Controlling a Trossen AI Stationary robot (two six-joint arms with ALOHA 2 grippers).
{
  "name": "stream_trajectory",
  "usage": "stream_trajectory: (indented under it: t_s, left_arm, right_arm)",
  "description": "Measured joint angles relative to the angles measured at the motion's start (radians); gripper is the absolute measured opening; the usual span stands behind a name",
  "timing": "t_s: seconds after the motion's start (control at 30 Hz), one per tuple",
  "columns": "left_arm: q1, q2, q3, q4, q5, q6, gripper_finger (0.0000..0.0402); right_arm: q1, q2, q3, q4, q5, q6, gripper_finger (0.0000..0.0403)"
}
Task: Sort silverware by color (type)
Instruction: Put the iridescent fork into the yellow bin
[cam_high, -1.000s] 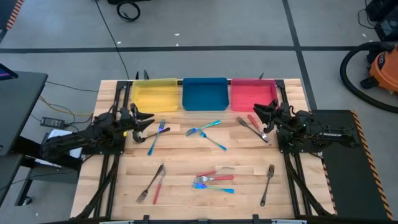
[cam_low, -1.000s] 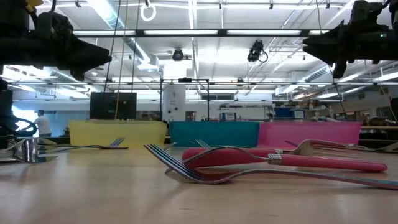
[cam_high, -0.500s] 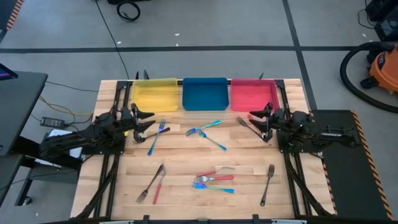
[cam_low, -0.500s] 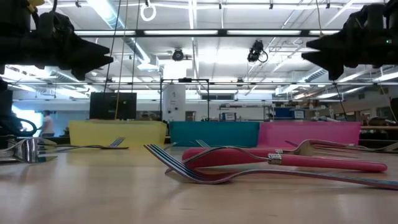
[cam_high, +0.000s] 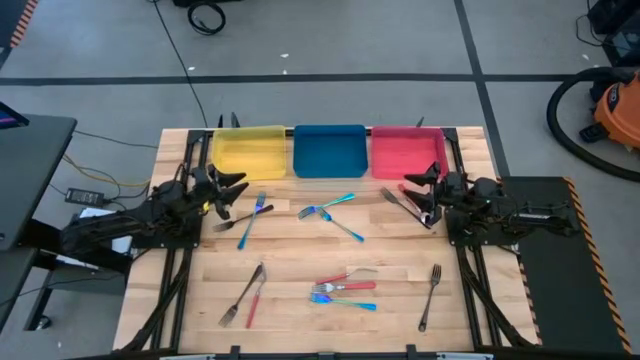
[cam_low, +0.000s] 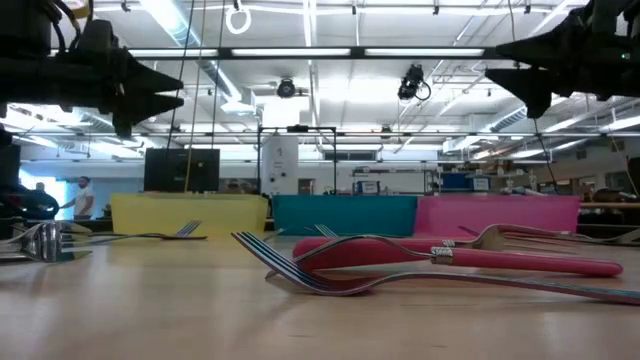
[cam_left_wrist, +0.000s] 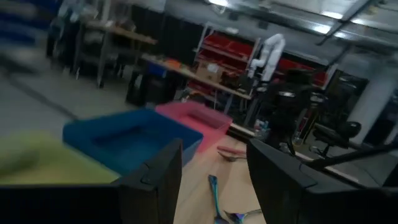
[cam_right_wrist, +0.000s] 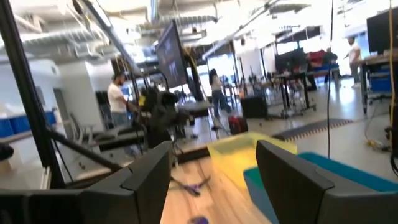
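Silverware (cam_high: 340, 291), about twelve pieces, is being left scattered on the counter (cam_high: 300, 300) between two end effectors: left end effector (cam_high: 232, 186) and right end effector (cam_high: 413, 187), both partly open, holding nothing.

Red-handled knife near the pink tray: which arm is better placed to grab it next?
Right, probably. The right pincer hangs open just beside the red-handled knife, while the left pincer is across the table, by the yellow tray.

Pale wood table (cam_high: 300, 262), glossy metal silverware (cam_high: 345, 292).
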Motion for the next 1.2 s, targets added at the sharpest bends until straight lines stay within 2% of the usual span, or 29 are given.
stream_trajectory:
  t_s: [0.2, 0.33, 0.43, 0.53, 0.67, 0.77, 0.87, 1.03, 1.2]
  left_arm:
    - [0.0, 0.135, 0.0, -0.011, -0.001, -0.19, 0.0181]
    - [0.011, 0.236, 0.01, -0.031, 0.001, -0.226, 0.0181]
    - [0.043, 0.313, 0.072, -0.057, 0.029, -0.246, 0.0181]
    - [0.09, 0.391, 0.164, -0.113, 0.132, -0.184, 0.0181]
    - [0.153, 0.486, 0.325, -0.298, 0.264, -0.109, 0.0181]
    - [0.197, 0.552, 0.44, -0.466, 0.286, -0.01, 0.0181]
    - [0.249, 0.611, 0.517, -0.549, 0.295, 0.052, 0.0181]
    - [0.328, 0.707, 0.532, -0.566, 0.419, 0.052, 0.0181]
    - [0.365, 0.816, 0.509, -0.571, 0.434, 0.052, 0.0181]
  right_arm:
    - [0.0, 0.0, 0.0, 0.049, 0.003, -0.001, 0.0242]
    - [0.0, 0.0, 0.0, 0.113, 0.029, 0.014, 0.0242]
    - [0.0, 0.0, 0.0, 0.153, 0.03, 0.03, 0.0242]
    - [-0.001, 0.0, 0.0, 0.155, 0.03, 0.027, 0.0242]
    - [-0.001, 0.0, 0.0, 0.123, 0.03, 0.034, 0.0242]
    - [0.001, 0.0, 0.0, 0.076, 0.03, 0.037, 0.0242]
    - [0.001, 0.0, 0.0, 0.03, 0.03, 0.068, 0.0242]
    - [0.001, 0.002, 0.0, -0.048, 0.029, 0.133, 0.0242]
    - [0.001, 0.01, 0.0, -0.12, 0.029, 0.19, 0.0242]
